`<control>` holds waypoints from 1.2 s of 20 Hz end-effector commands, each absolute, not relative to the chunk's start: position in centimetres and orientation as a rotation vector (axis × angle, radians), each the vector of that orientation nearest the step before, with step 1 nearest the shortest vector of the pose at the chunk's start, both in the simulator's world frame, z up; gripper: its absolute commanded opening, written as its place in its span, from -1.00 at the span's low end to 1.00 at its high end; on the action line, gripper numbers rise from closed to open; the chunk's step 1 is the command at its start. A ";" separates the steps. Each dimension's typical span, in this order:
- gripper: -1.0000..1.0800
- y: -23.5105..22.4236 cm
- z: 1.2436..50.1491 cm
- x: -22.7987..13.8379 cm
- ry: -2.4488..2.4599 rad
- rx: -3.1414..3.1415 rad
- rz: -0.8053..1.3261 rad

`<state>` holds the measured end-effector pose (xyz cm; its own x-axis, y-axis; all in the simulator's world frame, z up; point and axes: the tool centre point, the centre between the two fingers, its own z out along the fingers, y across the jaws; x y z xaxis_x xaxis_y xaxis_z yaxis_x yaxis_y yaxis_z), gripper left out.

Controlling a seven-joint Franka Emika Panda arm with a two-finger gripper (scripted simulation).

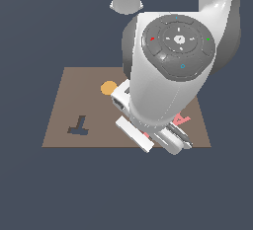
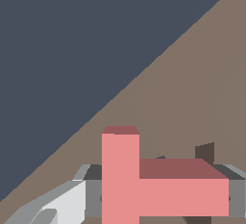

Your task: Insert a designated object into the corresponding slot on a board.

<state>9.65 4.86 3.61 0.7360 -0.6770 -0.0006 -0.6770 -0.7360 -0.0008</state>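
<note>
From where I stand the big white arm (image 1: 163, 76) blocks most of the brown board (image 1: 74, 95), covering its middle and much of the side toward the exterior view's right. The gripper (image 1: 168, 137) hangs low over the board's near edge on that side, and its fingertips show plainly below the wrist. The wrist view settles what it carries: the salmon-pink T block (image 2: 144, 184) sits clamped between two grey pads (image 2: 92, 196), one on the outer side of the T's bar and one on the tip of its stem, so the hand is closed on the block. The lower part of the block is cut off by the frame there, and in the exterior view I cannot make the block out at all.

The dark T-shaped slot (image 1: 79, 126) lies on the board well apart from the gripper, toward the exterior view's left, and it is unfilled. An orange disc (image 1: 108, 88) rests on the board further back from the slot, just beside the arm and partly covered by it. A pink A shape (image 1: 182, 120) peeks out beside the gripper, half hidden.
</note>
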 end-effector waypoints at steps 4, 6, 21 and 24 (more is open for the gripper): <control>-1.00 0.7 3.8 11.1 1.448 -2.786 0.000; -1.00 -0.9 3.8 11.4 1.550 -2.731 0.000; -1.00 -11.5 4.0 10.0 2.192 -2.250 0.002; -1.00 -12.8 4.1 9.3 2.269 -2.173 0.002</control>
<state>9.64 -12.19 4.02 -0.0068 -1.0000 -0.0008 -1.0000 0.0068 0.0011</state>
